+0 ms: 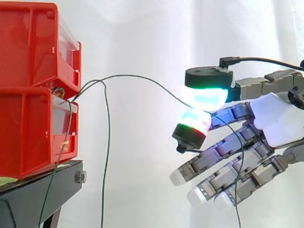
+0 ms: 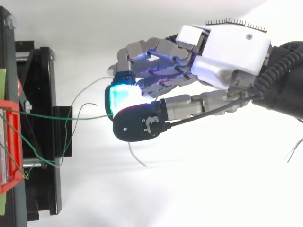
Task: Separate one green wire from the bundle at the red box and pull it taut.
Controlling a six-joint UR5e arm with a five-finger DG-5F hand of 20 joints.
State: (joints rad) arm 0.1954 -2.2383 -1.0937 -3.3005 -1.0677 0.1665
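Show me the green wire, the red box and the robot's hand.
green wire (image 2: 47, 116): top view, the stretch nearer the box.
red box (image 1: 28, 137): side view, the lower one's side wall.
hand (image 1: 278, 121): side view, its white palm.

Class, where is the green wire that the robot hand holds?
In the side view, the green wire arcs from the red bins at left to the robot hand at right, pinched between its pads.

Black stand (image 1: 23, 202) before white curtain (image 1: 142, 38)
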